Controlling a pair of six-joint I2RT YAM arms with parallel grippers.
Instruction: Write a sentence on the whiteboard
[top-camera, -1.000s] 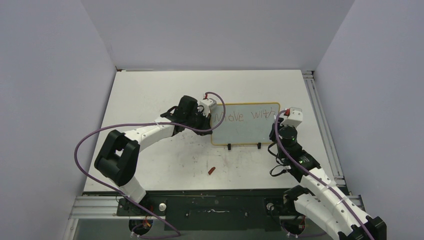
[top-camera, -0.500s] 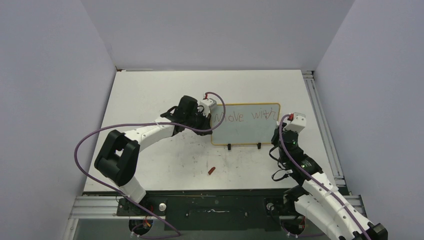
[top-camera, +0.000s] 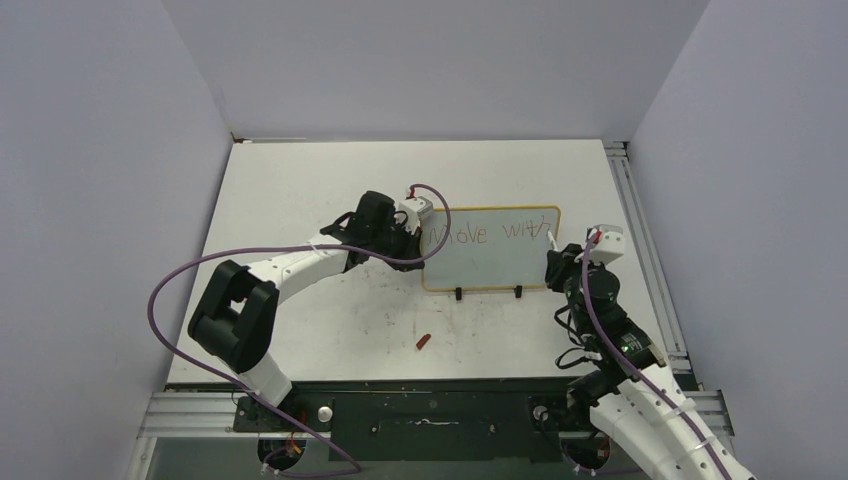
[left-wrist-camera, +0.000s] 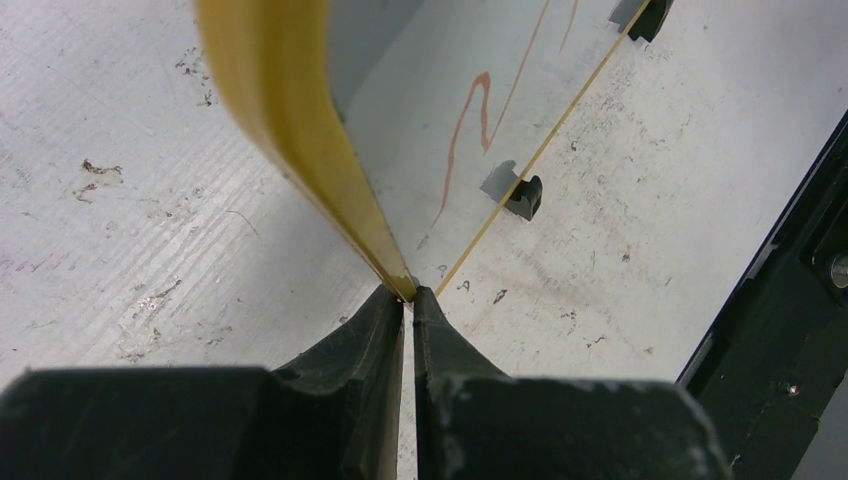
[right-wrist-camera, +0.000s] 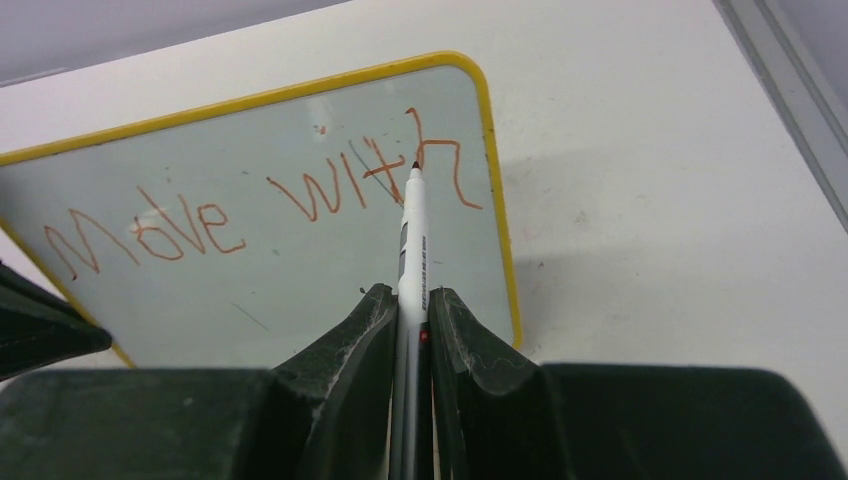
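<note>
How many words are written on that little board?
2. On the small yellow-framed whiteboard, reddish-brown "Move" sits at the left of the top line and "with" to its right, by the white marker's tip. The left gripper covers part of its left edge.

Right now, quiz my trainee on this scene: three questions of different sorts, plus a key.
1. True or false: the left gripper is clamped on the frame of the whiteboard.
2. What does the right gripper hold? A: an eraser. B: a marker. C: a cloth.
3. Fill in: the sentence on the board reads "Move ____".

Key: 1 true; 2 B; 3 with.
</note>
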